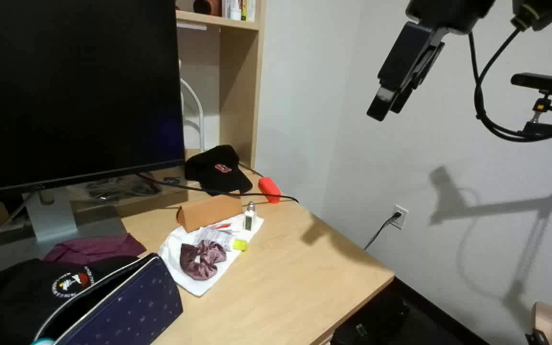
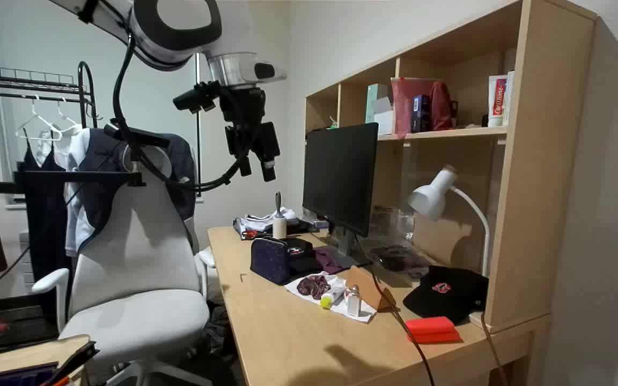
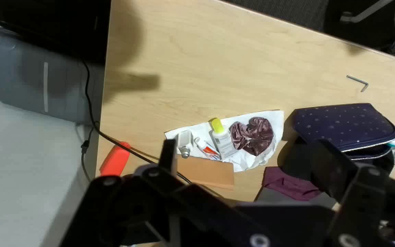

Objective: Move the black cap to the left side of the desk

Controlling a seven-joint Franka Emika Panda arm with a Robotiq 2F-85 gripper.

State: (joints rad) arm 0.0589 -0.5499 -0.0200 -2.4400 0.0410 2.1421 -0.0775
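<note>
- I find the black cap (image 1: 216,172) on the worktop (image 1: 285,268), near its back, just beside the upright panel of the pale bookshelf (image 1: 238,96); a red emblem shows on its front in both exterior views.
- A red object (image 2: 433,331) lies near the cap's brim, and in an exterior view the white lamp (image 2: 429,201) stands behind the cap.
- Close by I see a tan case (image 1: 211,211) at the border of a white sheet (image 3: 276,116).
- On that sheet a small glass bottle (image 1: 249,219) stands upright and a yellow-capped bottle (image 3: 224,142) lies on its side; the wrist view gives me a tube (image 3: 206,148) between them and a dusky scrunchie (image 3: 261,132) beside the larger bottle.
- Further out, the starred blue pouch (image 3: 341,125) gapes at its zip, next to a black fabric piece (image 1: 31,297) with a round emblem, whose full shape I cannot make out; a purple cloth (image 1: 94,249) is just beside that piece.
- The monitor (image 1: 74,86) rises behind these, and in the wrist view a hex key (image 3: 357,80) lies between the pouch and the worktop's edge.
- My fingers (image 3: 167,156) are spread, with a wide gap between them in the wrist view; I have them high over the worktop, well apart from the cap.
</note>
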